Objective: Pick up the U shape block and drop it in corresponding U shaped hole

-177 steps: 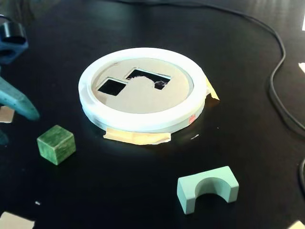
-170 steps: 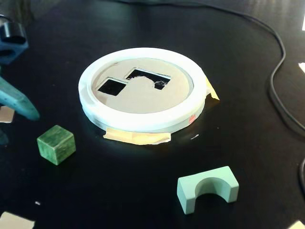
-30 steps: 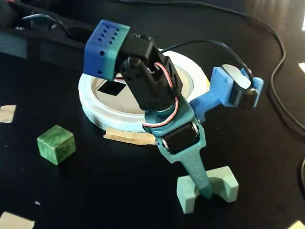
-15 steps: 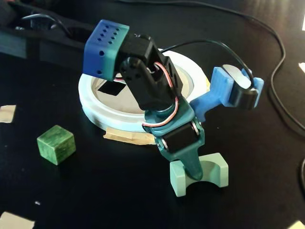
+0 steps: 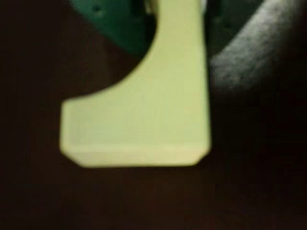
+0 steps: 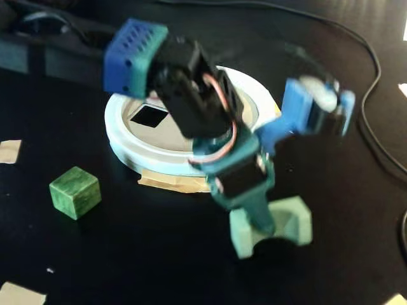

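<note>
Table: a black surface (image 6: pixel 127 254) fills both views; scraps of tan tape (image 6: pixel 9 151) lie at its left edge and bottom corners in the fixed view, and dark cables (image 6: pixel 375 95) trail along its right side.
Arm: blue, black and teal links (image 6: pixel 184 89) reach from the upper left down toward the lower middle of the fixed view, blurred, with a red-and-white wire looping beside the joints.
Sorting disc: a round white lid (image 6: pixel 127 149) with a tan inner face sits behind the arm on a tan patch; a black square hole (image 6: pixel 148 115) shows in it, and the arm covers much of the rest, so no other cutout can be made out.
U shape block: pale green (image 6: pixel 299 225) in the fixed view, held in the gripper at the lower right, well apart from the disc; in the wrist view it looks yellowish (image 5: pixel 153 120), fills the middle of the frame, and shows one thick leg and the curve of its notch.
Gripper: the teal claw (image 6: pixel 264 232) comes down into the block's notch in the fixed view; in the wrist view only a teal part (image 5: pixel 115 21) shows at the top, behind the block. The fingers are closed on the block.
Cube: a small green wooden cube (image 6: pixel 75 192) stands alone at the left, well apart from block and disc.
</note>
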Controlling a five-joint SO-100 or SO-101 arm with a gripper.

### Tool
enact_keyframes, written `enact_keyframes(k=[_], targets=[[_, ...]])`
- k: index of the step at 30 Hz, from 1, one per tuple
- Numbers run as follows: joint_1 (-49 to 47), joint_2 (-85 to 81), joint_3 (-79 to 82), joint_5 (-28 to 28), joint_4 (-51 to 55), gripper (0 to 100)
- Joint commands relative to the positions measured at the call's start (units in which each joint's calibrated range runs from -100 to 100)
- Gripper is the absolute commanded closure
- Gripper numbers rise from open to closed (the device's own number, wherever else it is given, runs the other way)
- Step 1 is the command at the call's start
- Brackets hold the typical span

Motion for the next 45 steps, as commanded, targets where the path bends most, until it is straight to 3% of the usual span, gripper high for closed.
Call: enact_keyframes(k=[1, 4, 10, 18, 23, 32, 45], targets=[[-0.8, -12.6, -4.8, -0.2, 10.0, 98], [-2.3, -17.6, -5.2, -0.9, 21.7, 98], [-13.8, -26.7, -5.5, -9.7, 36.4, 98], [-36.0, -28.3, -4.6, -22.4, 38.0, 98], [-44.2, -24.2, -4.8, -28.1, 36.4, 98], [-43.0, -12.6, -4.7, -30.0, 19.9, 98], [-37.6, -10.5, -4.7, -33.9, 20.3, 98]])
